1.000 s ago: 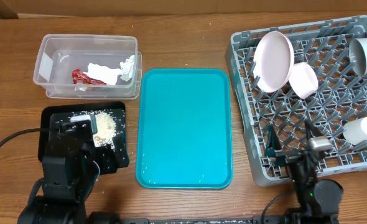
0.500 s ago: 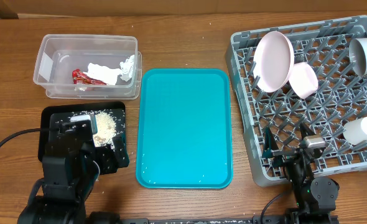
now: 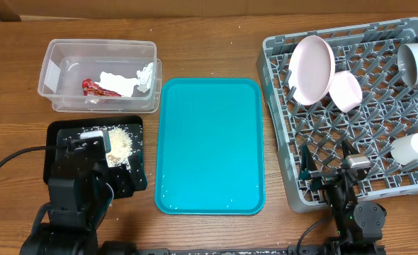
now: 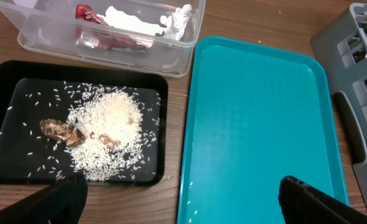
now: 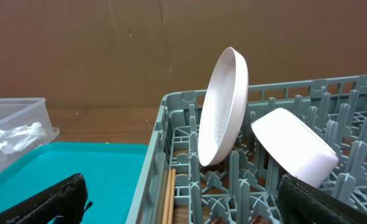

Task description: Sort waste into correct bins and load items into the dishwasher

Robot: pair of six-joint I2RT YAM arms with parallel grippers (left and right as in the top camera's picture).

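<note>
1. While your right gripper point(image 5: 183, 208) hangs spread wide and empty over the near wall of the dish rack point(image 3: 287, 142), at about 4 o'clock on the table, any low push toward 12 o'clock can catch a finger on the tines.
2. Just ahead of it, wooden chopsticks point(image 5: 169, 196) lie in the rack's corner channel. A pass at that height could lever them up or knock them through the grid.
3. Further toward 12 o'clock, the pink plate point(image 5: 224, 106) stands on edge with the pink bowl point(image 5: 295, 146) leaning just beside it. Nudge either one and both will likely topple.
4. Your left gripper point(image 4: 183, 205) is also spread apart and holds nothing. It hovers at 8 o'clock, above the rice in the black bin point(image 4: 3, 81). If you drop straight down, a finger may land in the rice, tip the bin and scatter the grains point(image 4: 109, 134).
5. At 10 o'clock, the clear bin point(image 4: 190, 37) with its wrappers point(image 4: 140, 22) sits just beyond the black one, so a shove to one probably shifts the other.
6. At centre, the teal tray point(image 3: 209, 142) carries only a few stray grains, so the sorting looks nearly finished. A needless sweep there could drag the tray into the rack.
</note>
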